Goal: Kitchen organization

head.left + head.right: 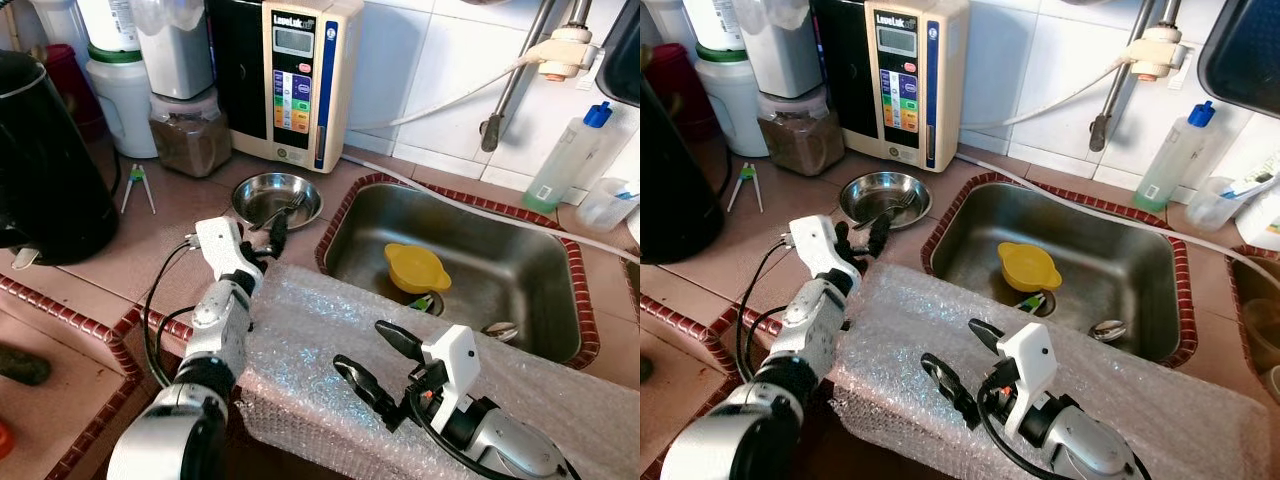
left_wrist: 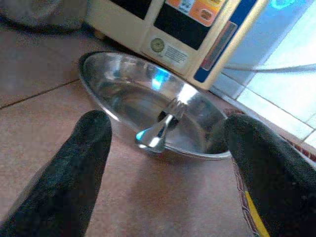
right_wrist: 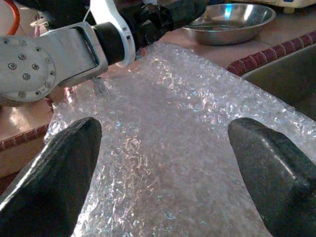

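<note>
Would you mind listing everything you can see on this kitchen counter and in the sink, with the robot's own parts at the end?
steel bowl: one, silver, on the counter beside the sink, with a metal utensil resting in it
sink: one, steel, set into the tiled counter
yellow cup: one, yellow, in the sink
bubble wrap: one sheet, clear, along the counter's front edge
water machine: one, cream, by the wall
kettle: one, black, far left
jar: one, clear with brown contents, beside the machine
tongs: one, pale green, on the counter
bottle: one, greenish with blue cap, right of the sink
left gripper: open, near the bowl's rim
right gripper: open, over the bubble wrap
</note>
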Motion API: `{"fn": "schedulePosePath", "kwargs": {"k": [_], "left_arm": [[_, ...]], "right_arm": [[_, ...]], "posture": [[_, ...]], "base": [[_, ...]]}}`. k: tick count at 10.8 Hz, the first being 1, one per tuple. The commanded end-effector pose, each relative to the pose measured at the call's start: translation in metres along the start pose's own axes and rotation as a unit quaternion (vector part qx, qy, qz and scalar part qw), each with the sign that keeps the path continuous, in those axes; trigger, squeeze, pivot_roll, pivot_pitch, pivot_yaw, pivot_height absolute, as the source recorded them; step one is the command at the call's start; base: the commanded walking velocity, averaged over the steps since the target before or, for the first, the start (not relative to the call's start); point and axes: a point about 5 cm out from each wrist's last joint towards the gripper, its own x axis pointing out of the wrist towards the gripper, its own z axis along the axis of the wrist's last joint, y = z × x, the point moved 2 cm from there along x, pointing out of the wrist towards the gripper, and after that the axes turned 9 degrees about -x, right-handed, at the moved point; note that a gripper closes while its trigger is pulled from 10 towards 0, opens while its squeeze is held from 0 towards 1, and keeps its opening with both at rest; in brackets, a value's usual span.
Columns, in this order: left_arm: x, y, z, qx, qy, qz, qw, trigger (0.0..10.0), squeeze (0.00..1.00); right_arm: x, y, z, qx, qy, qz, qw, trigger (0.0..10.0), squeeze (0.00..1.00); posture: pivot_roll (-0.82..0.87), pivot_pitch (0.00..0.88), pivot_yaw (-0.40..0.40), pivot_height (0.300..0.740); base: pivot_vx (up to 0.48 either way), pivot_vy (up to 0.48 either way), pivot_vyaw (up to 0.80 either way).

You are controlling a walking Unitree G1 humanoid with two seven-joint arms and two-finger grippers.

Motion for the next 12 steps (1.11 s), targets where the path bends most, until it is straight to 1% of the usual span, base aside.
{"fn": "schedulePosePath", "kwargs": {"k": [1, 2, 5, 8, 9, 12], "left_arm": [[0.004, -0.004, 0.003, -0.010, -0.002, 0.003, 1.000, 0.5, 0.00], [0.005, -0.004, 0.002, -0.015, 0.000, 0.005, 1.000, 0.0, 0.00], [0.006, -0.003, 0.000, -0.028, 0.012, 0.011, 0.999, 0.0, 0.00], [0.005, -0.003, -0.011, -0.032, 0.050, 0.019, 0.998, 0.0, 0.00], [0.005, -0.002, -0.012, -0.037, 0.052, 0.021, 0.998, 0.0, 0.00], [0.006, 0.003, -0.004, -0.056, 0.029, 0.036, 0.997, 0.0, 0.00]], "right_arm": [[0.000, 0.000, 0.005, -0.009, -0.003, 0.000, 1.000, 10.0, 0.60], [0.000, 0.001, 0.005, -0.010, -0.004, 0.001, 1.000, 10.0, 0.60], [0.001, 0.000, 0.005, -0.011, -0.004, -0.001, 1.000, 10.0, 0.59], [0.004, -0.001, 0.005, -0.012, -0.007, -0.001, 1.000, 10.0, 0.60], [0.005, -0.001, 0.005, -0.012, -0.008, -0.001, 1.000, 10.0, 0.60], [0.006, -0.002, 0.005, -0.013, -0.008, -0.001, 1.000, 10.0, 0.59]], "posture": [[-0.07, 0.000, -0.032, 0.740], [-0.08, 0.000, -0.032, 0.740], [-0.08, 0.000, -0.023, 0.740], [-0.06, 0.000, -0.018, 0.740], [-0.06, 0.000, -0.019, 0.740], [-0.06, 0.000, -0.019, 0.740]], "base": [[0.000, 0.000, 0.00], [0.000, 0.000, 0.00], [0.000, 0.000, 0.00], [0.000, 0.000, 0.00], [0.000, 0.000, 0.00], [0.000, 0.000, 0.00]]}}
